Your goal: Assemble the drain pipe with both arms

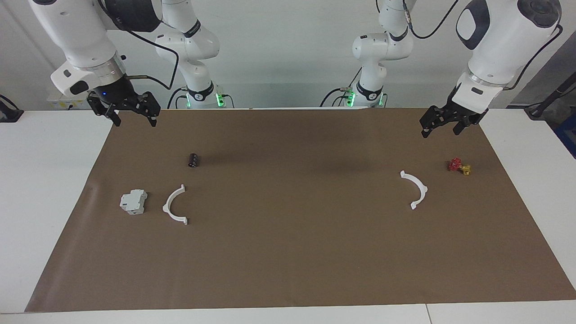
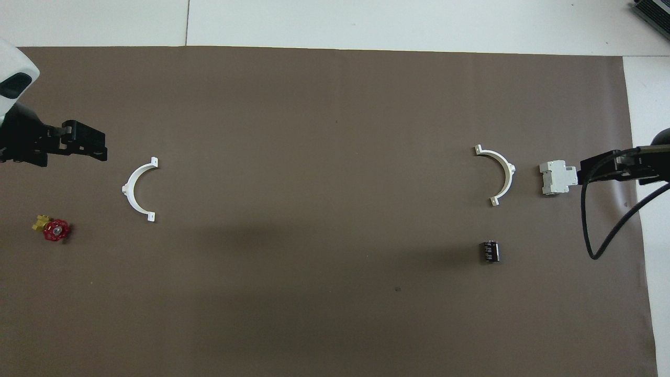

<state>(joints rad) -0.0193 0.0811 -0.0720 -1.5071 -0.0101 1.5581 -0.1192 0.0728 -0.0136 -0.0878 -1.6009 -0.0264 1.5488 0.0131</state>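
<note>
The drain pipe lies as two separate white half-ring arcs on the brown mat [image 1: 288, 261]. One arc [image 1: 166, 207] lies toward the right arm's end, also in the overhead view [image 2: 510, 170]. The other arc [image 1: 424, 189] lies toward the left arm's end, also overhead [image 2: 127, 189]. My right gripper [image 1: 133, 118] hangs open and empty above the mat's edge at its own end [image 2: 602, 167]. My left gripper [image 1: 442, 128] hangs open and empty above the mat's edge at its end [image 2: 86, 146]. Neither touches an arc.
A grey-white boxy block [image 1: 133, 201] sits beside the arc at the right arm's end. A small black cylinder [image 1: 193, 159] lies nearer to the robots than that arc. A red-and-yellow valve [image 1: 459, 166] lies beside the other arc, toward the mat's edge.
</note>
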